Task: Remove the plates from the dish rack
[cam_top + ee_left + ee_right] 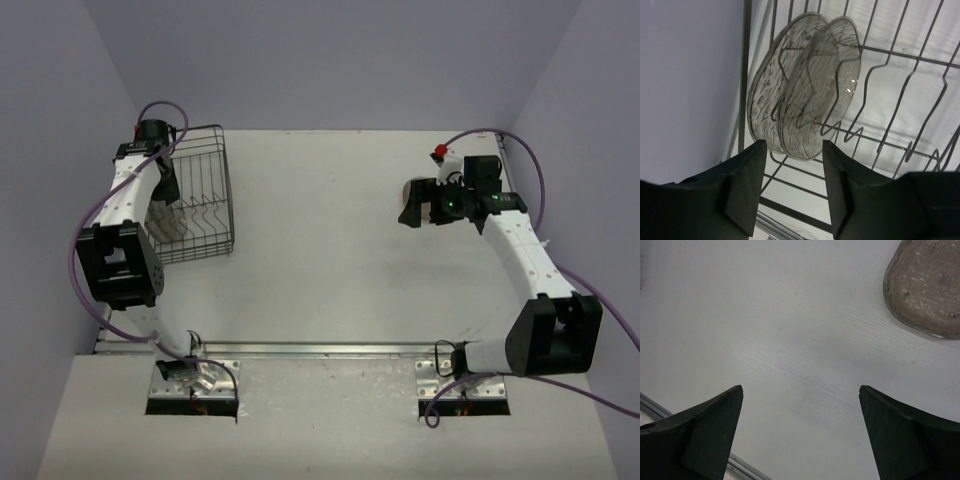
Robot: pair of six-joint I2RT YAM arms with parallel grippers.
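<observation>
Where two clear plates stand in dish rack, left claw half-open just short, empty.

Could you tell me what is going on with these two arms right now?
The robot is unloading a dish rack. The left gripper is down inside it, jaws apart at the lower edge of two see-through plates that stand on edge side by side; no firm grip shows yet. The right gripper hovers wide open over the table, holding nothing, and a grey-brown plate lies flat on the table nearby.
</observation>
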